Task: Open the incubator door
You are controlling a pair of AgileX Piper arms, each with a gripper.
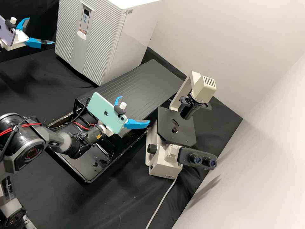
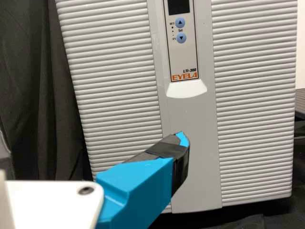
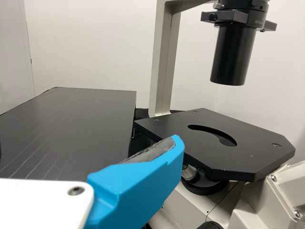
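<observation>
The incubator (image 1: 85,38), a white box with a ribbed front and a grey centre strip, stands at the back left, its door shut flush. My left gripper (image 1: 41,30) is open at the far left, in front of and clear of it. In the left wrist view, one finger of my left gripper (image 2: 159,164) shows before the incubator's strip (image 2: 193,124), below the pale grip (image 2: 187,88) under the control panel. My right gripper (image 1: 135,110) stands open between the black board and the microscope; in the right wrist view a finger of my right gripper (image 3: 143,181) points toward the microscope stage.
A cream microscope (image 1: 165,159) with a black stage (image 3: 224,148) is at the right. The ribbed black board (image 1: 136,86) slopes beside the incubator, and a black tray (image 1: 85,178) lies beneath the right arm. A pale cable (image 1: 162,200) runs from the microscope.
</observation>
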